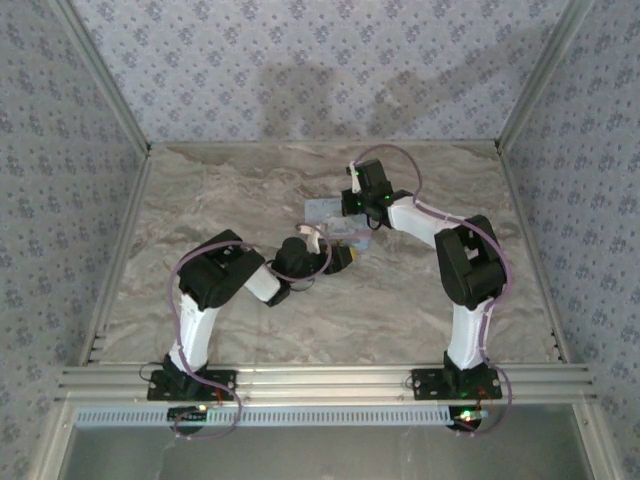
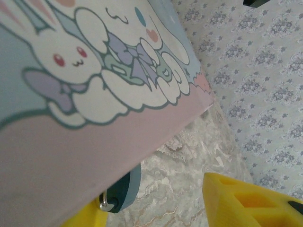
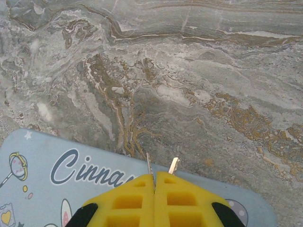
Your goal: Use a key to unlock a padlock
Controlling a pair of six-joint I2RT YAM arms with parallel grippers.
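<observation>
Fingers (image 2: pixel 246 203) of the left gripper (image 2: pixel 151 201) stand apart, with the dark-blue padlock (image 2: pixel 122 191) against one of them, partly hidden behind the edge of the light-blue tin (image 2: pixel 94 94). The right gripper (image 3: pixel 155 178) is pinched tight on a thin metal key (image 3: pixel 148 164), whose tip pokes out over the tin's rim and the marble table (image 3: pixel 189 71).

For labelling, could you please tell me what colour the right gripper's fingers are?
Yellow fingers, clearest in the right wrist view.
</observation>
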